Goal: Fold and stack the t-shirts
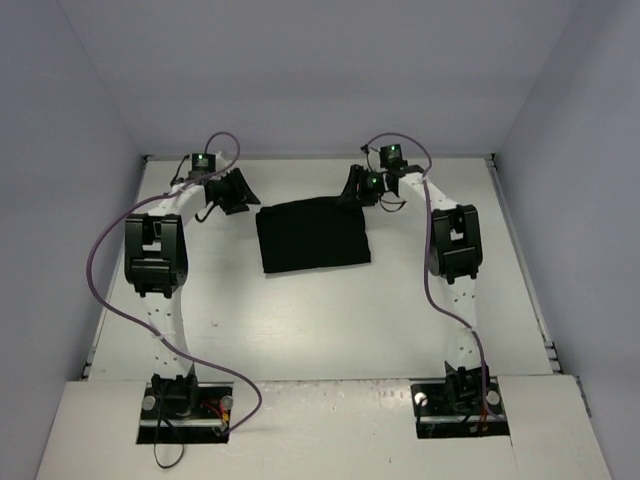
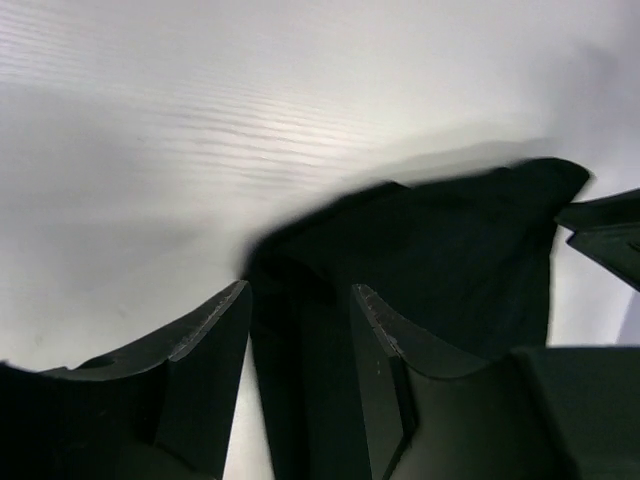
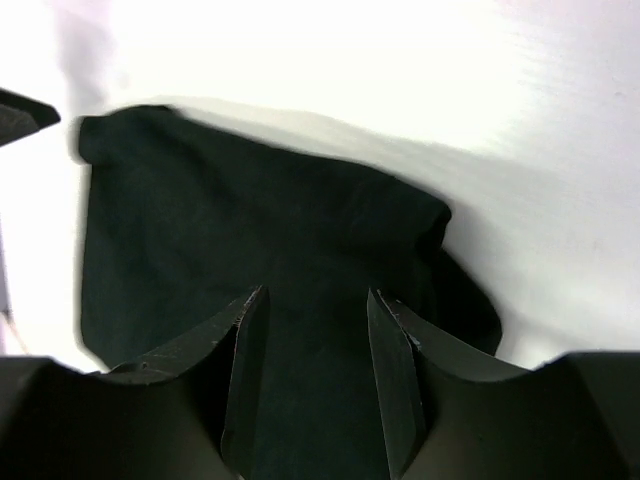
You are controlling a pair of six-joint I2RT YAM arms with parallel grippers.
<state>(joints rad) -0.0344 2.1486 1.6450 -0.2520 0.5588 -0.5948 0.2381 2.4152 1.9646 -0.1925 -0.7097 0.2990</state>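
Observation:
The black t-shirt (image 1: 313, 235) lies folded into a flat rectangle on the far middle of the white table (image 1: 300, 330). My left gripper (image 1: 232, 192) is just off the shirt's far left corner, low over the table. In the left wrist view its jaws (image 2: 300, 290) stand apart, with the dark cloth (image 2: 450, 250) seen past and between them. My right gripper (image 1: 362, 187) hovers at the shirt's far right corner. Its jaws (image 3: 318, 292) are also apart, over the t-shirt (image 3: 250, 220), and nothing is pinched between them.
Pale walls close in the table on three sides, and its back edge (image 1: 320, 157) runs just behind both grippers. Purple cables loop off each arm (image 1: 105, 240). The arm bases (image 1: 185, 395) sit at the near edge.

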